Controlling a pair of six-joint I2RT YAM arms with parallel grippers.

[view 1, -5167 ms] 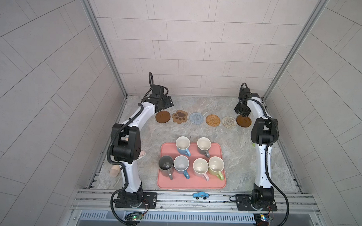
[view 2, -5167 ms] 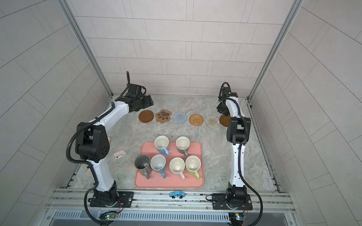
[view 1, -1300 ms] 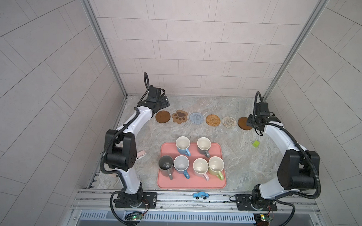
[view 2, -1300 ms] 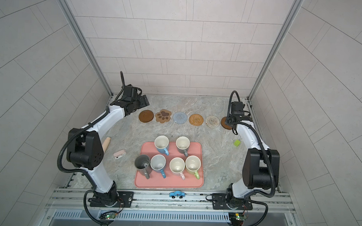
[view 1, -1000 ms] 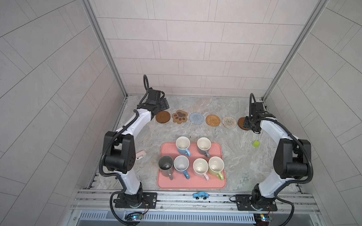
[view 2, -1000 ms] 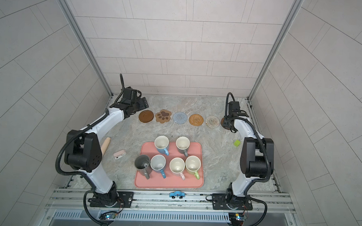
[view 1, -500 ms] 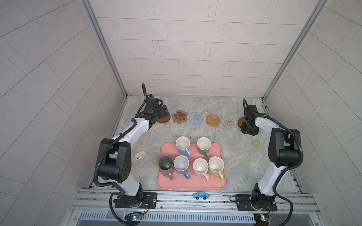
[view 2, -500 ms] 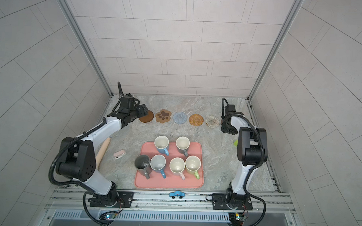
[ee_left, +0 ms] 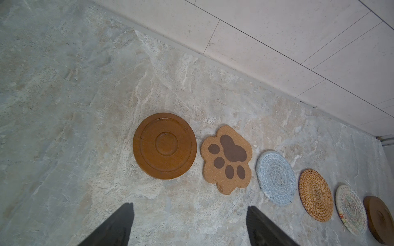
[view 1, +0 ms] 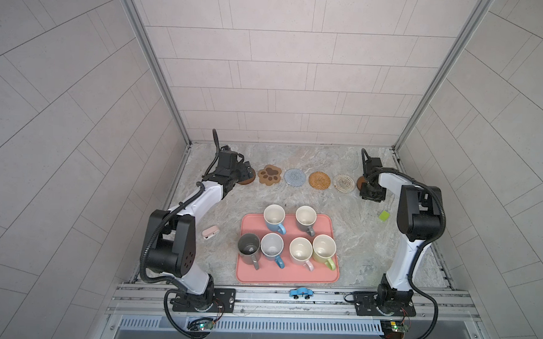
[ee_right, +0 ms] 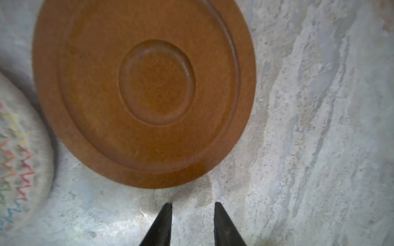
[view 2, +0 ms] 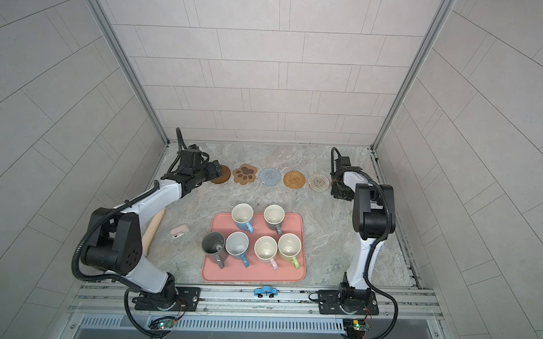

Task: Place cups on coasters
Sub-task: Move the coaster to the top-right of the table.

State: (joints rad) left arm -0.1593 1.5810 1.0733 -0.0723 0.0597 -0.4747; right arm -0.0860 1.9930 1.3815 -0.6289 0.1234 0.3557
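Note:
Several cups stand on the pink tray: dark grey, two blue, grey-brown, pale pink and light green. The coasters lie in a row at the back: brown disc, paw print, blue-grey knit, rattan, white patterned and a second brown disc. My left gripper hangs open and empty just short of the first disc. My right gripper stands beside the second disc, jaws narrowly apart with only bare table between them.
A small pink device lies left of the tray and a green scrap to its right. A blue toy car sits on the front rail. A wooden roller lies under the left arm. The back wall is close behind the coasters.
My right gripper has come down to the table beside the right brown disc and its jaws have narrowed. The left arm has drawn slightly nearer to the left disc. The cups have not moved.

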